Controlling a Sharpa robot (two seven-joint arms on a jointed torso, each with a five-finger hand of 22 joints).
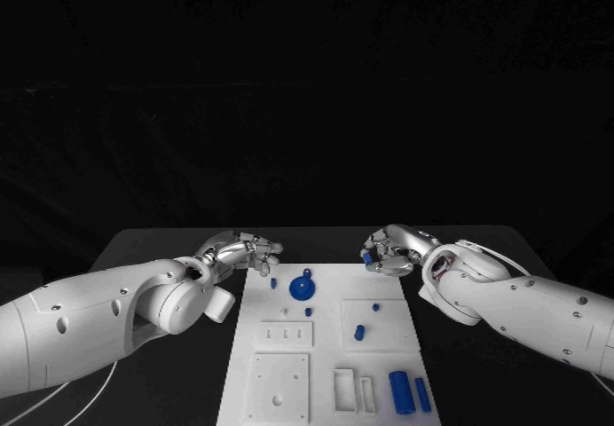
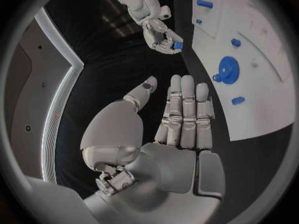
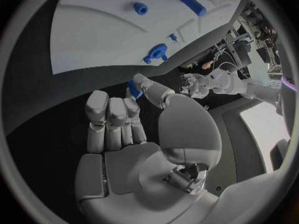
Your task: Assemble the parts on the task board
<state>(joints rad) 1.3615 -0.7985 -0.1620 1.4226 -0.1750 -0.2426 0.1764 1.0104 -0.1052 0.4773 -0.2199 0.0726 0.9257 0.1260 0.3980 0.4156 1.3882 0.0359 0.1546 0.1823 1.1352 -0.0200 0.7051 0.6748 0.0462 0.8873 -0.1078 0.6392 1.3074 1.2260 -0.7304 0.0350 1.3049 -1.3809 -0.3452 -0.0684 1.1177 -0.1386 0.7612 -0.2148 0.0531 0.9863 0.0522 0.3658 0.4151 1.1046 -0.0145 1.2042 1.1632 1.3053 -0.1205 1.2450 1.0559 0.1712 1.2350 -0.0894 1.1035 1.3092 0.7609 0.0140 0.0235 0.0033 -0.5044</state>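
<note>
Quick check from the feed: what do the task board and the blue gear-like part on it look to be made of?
Task board: looks like matte white plastic, possibly printed or machined; flat, no glare, with crisp raised panels and cut-out slots. Blue gear-like part: seems moulded or printed plastic; uniform saturated blue, dull finish, no metallic shine. Neither can be confirmed by sight alone.

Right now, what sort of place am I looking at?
Probably a robotics test lab: a black cloth-covered table, a white task board with small blue plastic parts, and dark backdrop.
</note>
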